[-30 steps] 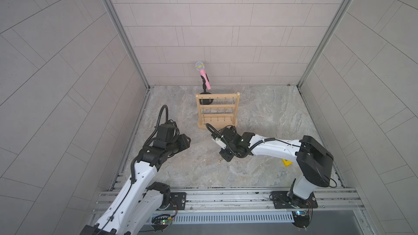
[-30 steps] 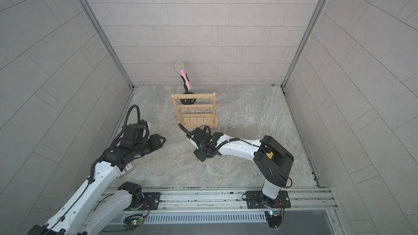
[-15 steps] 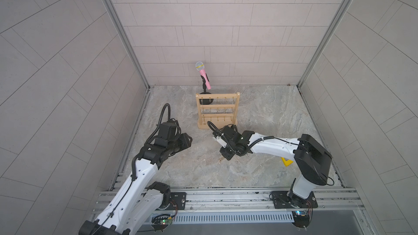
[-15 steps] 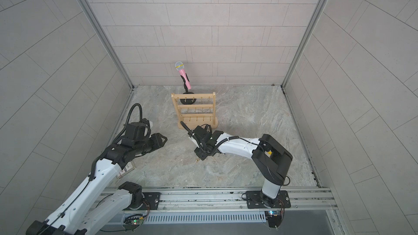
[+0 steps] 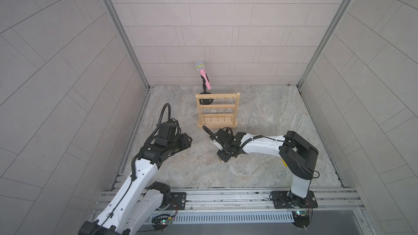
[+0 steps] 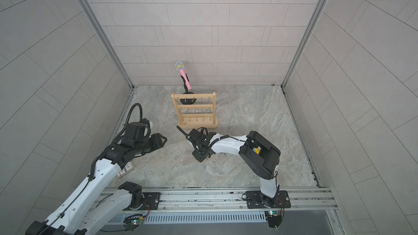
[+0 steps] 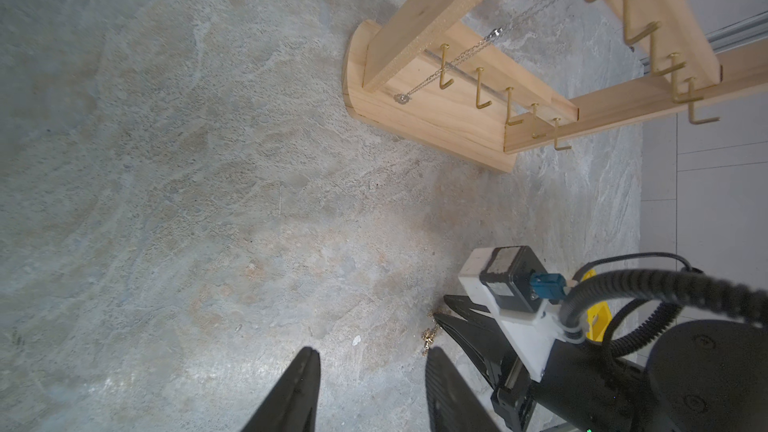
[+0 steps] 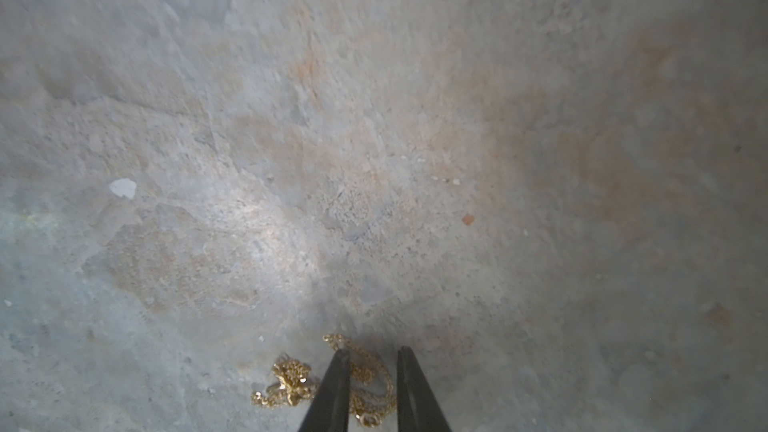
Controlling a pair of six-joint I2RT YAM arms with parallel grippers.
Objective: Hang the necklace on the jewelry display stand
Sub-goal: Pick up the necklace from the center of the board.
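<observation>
Toward the near edge of the bench, our right claw points down at the stone. Its fingers stand a narrow gap apart, straddling a strand of the gold necklace, which lies heaped there; we cannot tell whether it is pinched. Left of it, our left claw hangs wide open and empty. Farther back stands the jewelry display stand with a silver chain hung on it. The pink microphone is behind it, by the far edge.

Grey tiled walls surround mottled stone floor.
</observation>
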